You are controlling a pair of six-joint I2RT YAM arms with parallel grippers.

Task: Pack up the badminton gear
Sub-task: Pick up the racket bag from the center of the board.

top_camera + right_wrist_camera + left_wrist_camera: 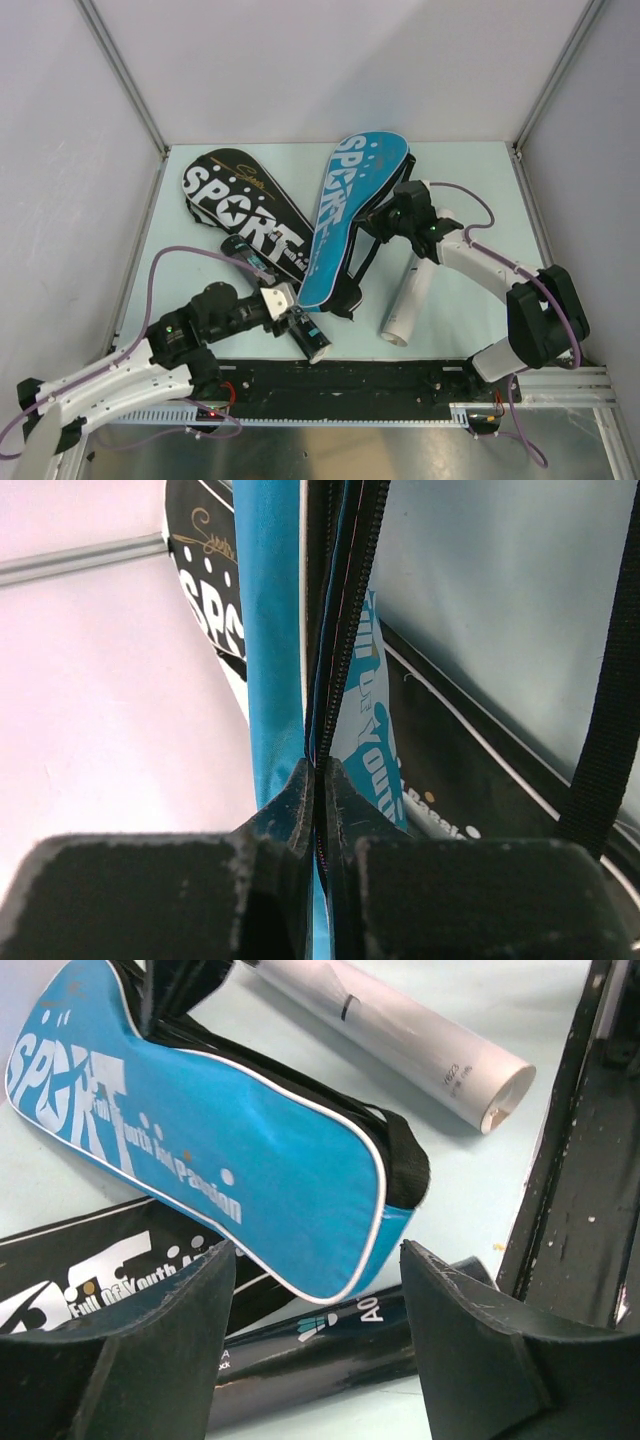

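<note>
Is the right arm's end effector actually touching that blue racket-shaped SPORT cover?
Touching. The right wrist view shows the right end effector shut on the zipper edge of the blue racket-shaped fabric cover, no gap.

Pale table [480, 160], plain white walls [330, 60]

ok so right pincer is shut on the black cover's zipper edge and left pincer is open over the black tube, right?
No: the right pincer is shut on the zipper edge of the blue cover, as the right wrist view shows. The left pincer is open over the black tube.
</note>
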